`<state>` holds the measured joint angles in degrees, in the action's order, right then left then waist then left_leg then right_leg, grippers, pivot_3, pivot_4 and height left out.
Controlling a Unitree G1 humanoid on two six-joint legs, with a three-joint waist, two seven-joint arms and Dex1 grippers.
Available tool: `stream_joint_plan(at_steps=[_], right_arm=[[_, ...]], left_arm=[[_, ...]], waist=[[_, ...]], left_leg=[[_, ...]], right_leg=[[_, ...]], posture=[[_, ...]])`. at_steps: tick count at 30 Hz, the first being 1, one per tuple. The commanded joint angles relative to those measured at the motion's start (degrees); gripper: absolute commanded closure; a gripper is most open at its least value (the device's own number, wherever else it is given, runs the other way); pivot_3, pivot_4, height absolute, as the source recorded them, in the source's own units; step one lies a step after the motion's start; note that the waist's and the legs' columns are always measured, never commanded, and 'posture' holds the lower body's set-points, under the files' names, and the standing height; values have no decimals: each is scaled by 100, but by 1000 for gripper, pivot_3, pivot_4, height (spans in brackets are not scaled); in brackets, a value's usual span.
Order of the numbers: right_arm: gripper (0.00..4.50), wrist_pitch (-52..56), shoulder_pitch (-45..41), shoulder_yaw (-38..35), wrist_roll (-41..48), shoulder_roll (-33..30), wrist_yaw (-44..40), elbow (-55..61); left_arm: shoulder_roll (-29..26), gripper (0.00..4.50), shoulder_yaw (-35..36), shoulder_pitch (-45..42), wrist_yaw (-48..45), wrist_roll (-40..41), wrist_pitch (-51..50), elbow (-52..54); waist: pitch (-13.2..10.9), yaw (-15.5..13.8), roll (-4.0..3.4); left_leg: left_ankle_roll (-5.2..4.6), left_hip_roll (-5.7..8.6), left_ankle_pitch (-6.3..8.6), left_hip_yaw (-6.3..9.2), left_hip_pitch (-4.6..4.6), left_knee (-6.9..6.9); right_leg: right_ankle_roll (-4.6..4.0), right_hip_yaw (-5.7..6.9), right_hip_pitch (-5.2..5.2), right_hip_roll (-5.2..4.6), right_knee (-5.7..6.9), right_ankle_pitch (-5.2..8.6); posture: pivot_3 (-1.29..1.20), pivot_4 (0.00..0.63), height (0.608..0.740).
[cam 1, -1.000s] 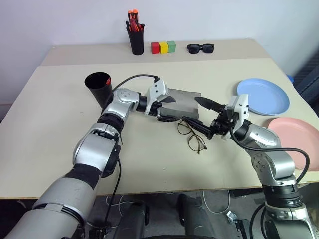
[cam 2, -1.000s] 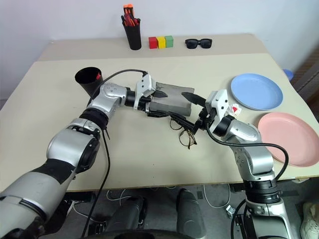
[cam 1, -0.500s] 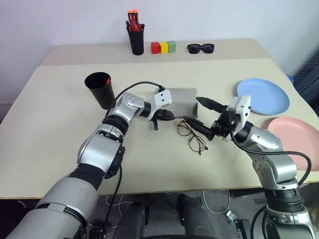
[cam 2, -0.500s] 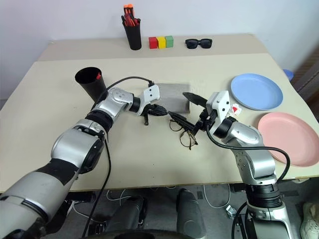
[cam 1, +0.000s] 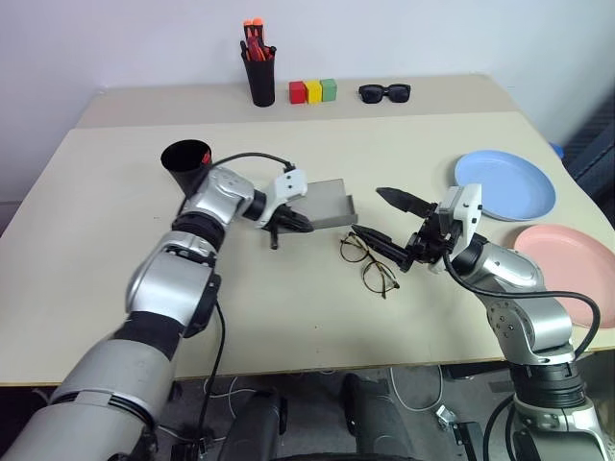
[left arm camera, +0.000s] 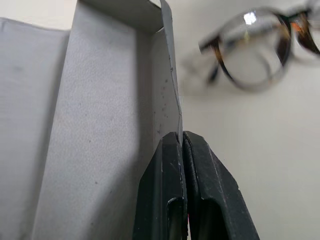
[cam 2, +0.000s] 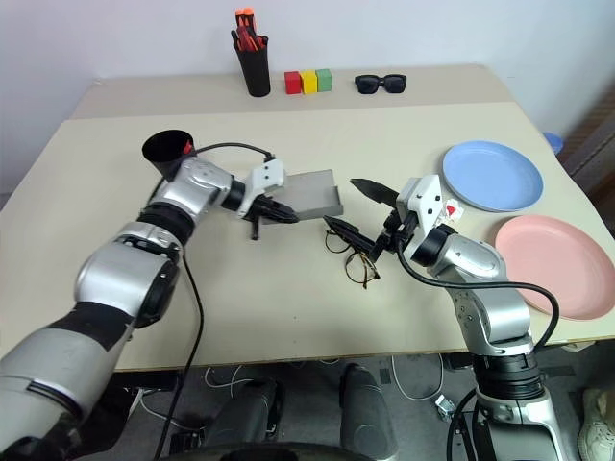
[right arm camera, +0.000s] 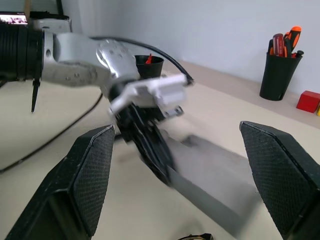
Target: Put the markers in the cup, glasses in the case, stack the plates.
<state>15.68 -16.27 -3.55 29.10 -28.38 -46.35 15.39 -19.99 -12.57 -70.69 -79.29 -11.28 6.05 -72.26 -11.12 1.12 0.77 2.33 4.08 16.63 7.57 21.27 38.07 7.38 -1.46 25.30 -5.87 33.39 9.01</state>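
gripper pinching case wall, glasses beyond — seemingly blurred

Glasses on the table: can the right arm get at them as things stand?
Probably yes. The glasses lie bare on the table just below the open right pincer, with nothing over them. The case, gripped at its edge by the left pincer, sits apart to one side.

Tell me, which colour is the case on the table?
Grey. The case shows best in the left wrist view, with its lid open.
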Motion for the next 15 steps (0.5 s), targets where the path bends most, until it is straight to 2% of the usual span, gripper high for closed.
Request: stream_joint_plan(at_steps=[1, 4, 7, 11, 14, 15], right_arm=[[402, -168, -152, -34, -23, 10, -46, 23], [402, -171, -188, -32, -9, 27, -76, -8], [402, -197, -218, -6, -41, 31, -112, -64], [402, -221, -252, 35, -67, 64, -131, -113], [402, -225, -281, 40, -73, 66, -149, -146], [402, -226, -291, 42, -78, 62, -155, -158]], left_arm=[[-380, 4446, -58, 81, -817, 49, 206, 411], [-611, 4446, -62, 297, -1280, 288, 230, 716], [-826, 4446, -340, 613, -1321, 594, 147, 1092], [-848, 4446, -431, 867, -1321, 858, -190, 1493], [-768, 3717, -357, 975, -1321, 941, -301, 1717], [-755, 3216, -343, 1000, -1320, 960, -352, 1788]], waist=[[0, -3, 0], [0, -30, 0], [0, -41, 0], [0, -32, 0], [0, -26, 0], [0, -27, 0]], left_leg=[[0, 0, 0, 0, 0, 0], [0, 0, 0, 1, 1, 0], [0, 1, 0, 3, 3, 3], [0, 0, 0, 4, 2, 3], [0, 0, 0, 3, 2, 3], [0, 0, 0, 3, 2, 3]], right_leg=[[0, 0, 0, 0, 1, 0], [0, 0, 0, 0, 0, 0], [0, 0, 0, 0, 1, 0], [0, 0, 1, 0, 3, 0], [0, 0, 1, 0, 4, 0], [0, 0, 0, 0, 4, 0]], posture=[[0, 150, 740], [0, 150, 740], [0, 150, 740], [0, 150, 740], [0, 150, 740], [0, 150, 740]])
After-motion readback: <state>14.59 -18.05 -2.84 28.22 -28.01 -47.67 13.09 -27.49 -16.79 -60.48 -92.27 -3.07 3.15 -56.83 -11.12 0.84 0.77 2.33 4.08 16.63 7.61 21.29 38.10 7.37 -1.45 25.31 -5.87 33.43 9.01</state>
